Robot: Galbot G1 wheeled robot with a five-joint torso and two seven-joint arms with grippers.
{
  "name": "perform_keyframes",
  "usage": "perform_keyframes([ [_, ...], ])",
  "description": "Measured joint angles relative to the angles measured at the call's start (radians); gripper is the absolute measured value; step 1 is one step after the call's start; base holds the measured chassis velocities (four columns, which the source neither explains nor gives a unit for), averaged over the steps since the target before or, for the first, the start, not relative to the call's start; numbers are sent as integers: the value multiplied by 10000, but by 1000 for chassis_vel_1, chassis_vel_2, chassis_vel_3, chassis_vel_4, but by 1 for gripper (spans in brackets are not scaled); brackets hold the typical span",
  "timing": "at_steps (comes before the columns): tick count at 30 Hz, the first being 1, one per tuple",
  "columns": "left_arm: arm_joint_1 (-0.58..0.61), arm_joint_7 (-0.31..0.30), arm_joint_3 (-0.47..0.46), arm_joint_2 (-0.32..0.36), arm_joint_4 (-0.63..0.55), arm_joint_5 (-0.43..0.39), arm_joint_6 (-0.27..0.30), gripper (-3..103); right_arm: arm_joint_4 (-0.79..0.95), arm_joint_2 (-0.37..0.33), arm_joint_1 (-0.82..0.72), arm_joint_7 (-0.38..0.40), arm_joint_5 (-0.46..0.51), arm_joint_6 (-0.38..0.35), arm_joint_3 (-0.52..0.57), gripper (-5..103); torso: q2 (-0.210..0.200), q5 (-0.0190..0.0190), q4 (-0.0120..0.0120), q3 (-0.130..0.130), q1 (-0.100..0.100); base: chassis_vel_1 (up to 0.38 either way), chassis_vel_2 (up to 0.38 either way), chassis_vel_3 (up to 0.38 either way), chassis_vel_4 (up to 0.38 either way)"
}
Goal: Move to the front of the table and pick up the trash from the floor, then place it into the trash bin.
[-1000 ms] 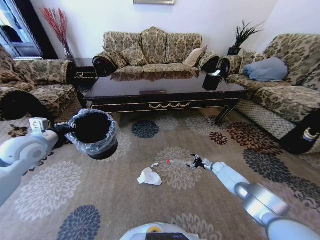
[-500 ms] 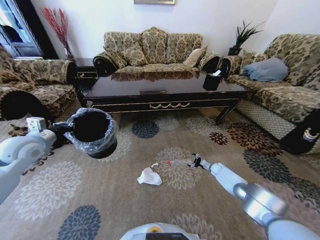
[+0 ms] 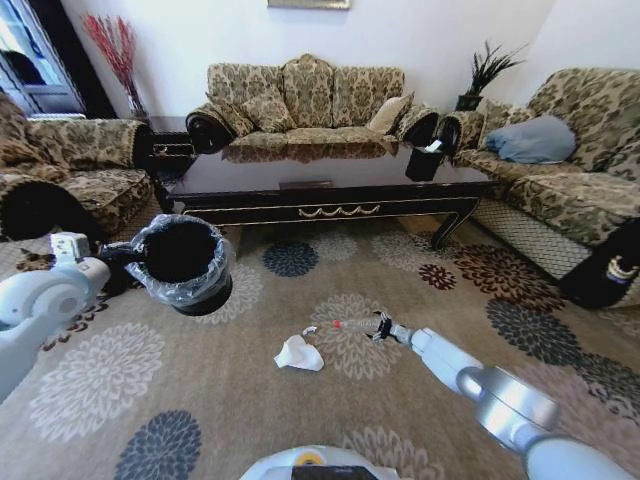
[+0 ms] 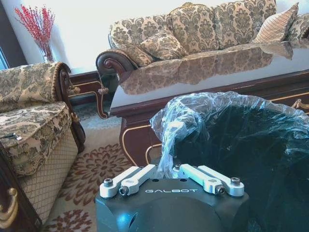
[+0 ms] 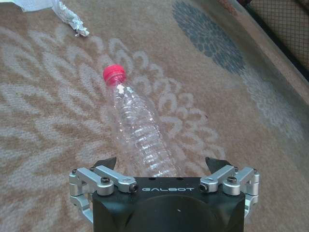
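A clear plastic bottle with a red cap lies on the patterned carpet floor. My right gripper is low at the bottle's base, open, one finger on each side of it. From the head, the bottle and right gripper are in front of the dark table. A crumpled white tissue lies just left of the bottle. My left gripper is shut on the lined rim of the black trash bin; the wrist shows the left gripper on the bin's liner.
Sofas ring the carpet: one behind the table, one at left, one at right. A black box stands on the table's right end. A small crumpled scrap lies beyond the bottle cap.
My right gripper has slid leftward along the floor to the bottle's base. The left arm and the bin have edged slightly left.
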Motion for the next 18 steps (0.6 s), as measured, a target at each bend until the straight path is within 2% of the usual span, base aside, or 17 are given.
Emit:
perform_keyframes([
  [1,0,13,-7,32,13,-4,-8,4,-1,64,2,129,-29,-87,-79,103,0,0,0,0,0,0,0,0,0],
  [3,0,33,-14,47,20,-7,-16,4,-3,99,2,198,-49,-142,-116,100,0,0,0,0,0,0,0,0,0],
  [6,0,46,-36,78,53,-9,-50,4,-17,200,-29,450,-113,-338,-202,84,0,0,0,0,0,0,0,0,0],
  [9,7,68,-36,81,52,-10,-58,4,-22,227,-63,567,-122,-416,-231,79,0,-1,0,0,0,0,0,0,0],
  [12,5,86,-36,116,48,-11,-90,4,-32,263,-115,668,-156,-474,-269,63,1,0,-1,0,0,0,0,0,0],
  [14,-4,87,-37,135,48,-11,-104,4,-35,281,-136,703,-162,-488,-275,63,0,-1,-2,0,0,0,0,0,0],
  [16,-10,90,-37,159,49,-14,-119,4,-37,313,-170,738,-170,-493,-277,52,0,-2,-3,-1,0,0,0,0,0],
  [18,-11,91,-37,167,49,-15,-122,4,-35,329,-200,745,-174,-492,-274,47,1,-2,-2,-1,0,0,0,0,0],
])
